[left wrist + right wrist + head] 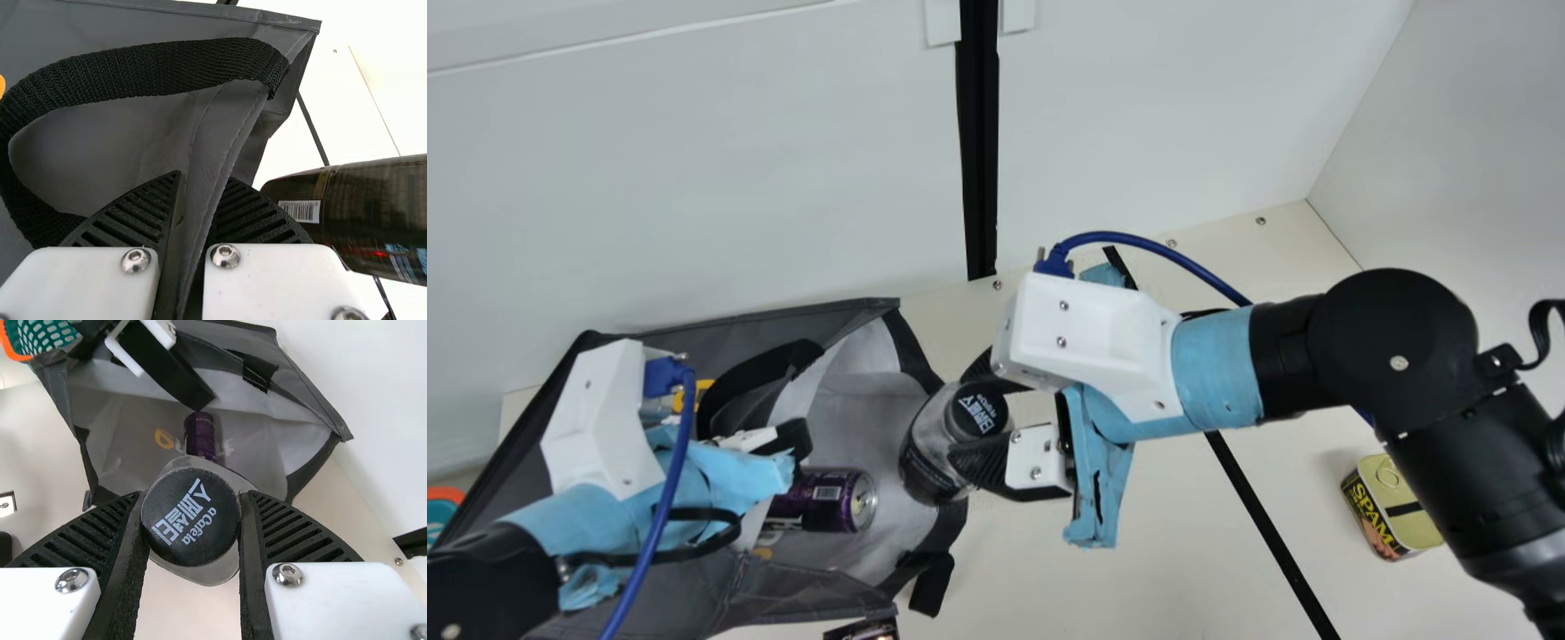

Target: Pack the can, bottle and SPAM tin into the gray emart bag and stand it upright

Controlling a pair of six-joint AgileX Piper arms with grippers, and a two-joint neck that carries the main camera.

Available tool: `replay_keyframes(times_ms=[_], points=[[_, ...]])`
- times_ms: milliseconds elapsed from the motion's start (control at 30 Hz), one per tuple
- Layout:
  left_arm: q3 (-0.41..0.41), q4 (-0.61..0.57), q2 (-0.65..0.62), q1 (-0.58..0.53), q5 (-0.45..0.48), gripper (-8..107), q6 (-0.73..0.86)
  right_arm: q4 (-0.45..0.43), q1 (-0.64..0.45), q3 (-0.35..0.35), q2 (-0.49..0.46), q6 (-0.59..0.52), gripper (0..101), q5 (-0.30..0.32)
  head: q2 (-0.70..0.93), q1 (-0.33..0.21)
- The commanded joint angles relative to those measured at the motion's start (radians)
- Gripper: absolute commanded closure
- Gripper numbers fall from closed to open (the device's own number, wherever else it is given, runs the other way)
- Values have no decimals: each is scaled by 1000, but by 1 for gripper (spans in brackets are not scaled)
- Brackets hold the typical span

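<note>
In the main view my right gripper [983, 427] is shut on the bottle [938, 449], whose base end is at the mouth of the gray bag [845, 391]. The right wrist view has the bottle's black cap [191, 517] between the fingers of my right gripper [191, 520]. The purple can [831, 500] lies inside the bag. My left gripper [791, 444] is at the bag's upper edge; in the left wrist view, that gripper [193, 227] pinches the gray fabric [220, 147] beside a black handle. The SPAM tin [1392, 508] stands on the table at the right.
A teal and orange basket [440, 511] is at the far left of the main view. A dark item [863, 630] shows at the bottom edge, below the bag. White walls rise behind the table, and a black strip [1267, 533] crosses the tabletop.
</note>
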Motion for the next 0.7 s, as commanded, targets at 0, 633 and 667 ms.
replay_keyframes(times_ms=[0, 633, 667], points=[[0, 0, 0, 0, 0, 107, 0, 10, 0, -3, 4, 3, 101, -2, -2, -23], [0, 0, 0, 0, 0, 107, 0, 114, -50, -16, 68, -32, 101, -2, -2, -23], [0, 0, 0, 0, 0, 107, 0, 118, -52, -16, 72, -37, 101, -2, -2, -23]])
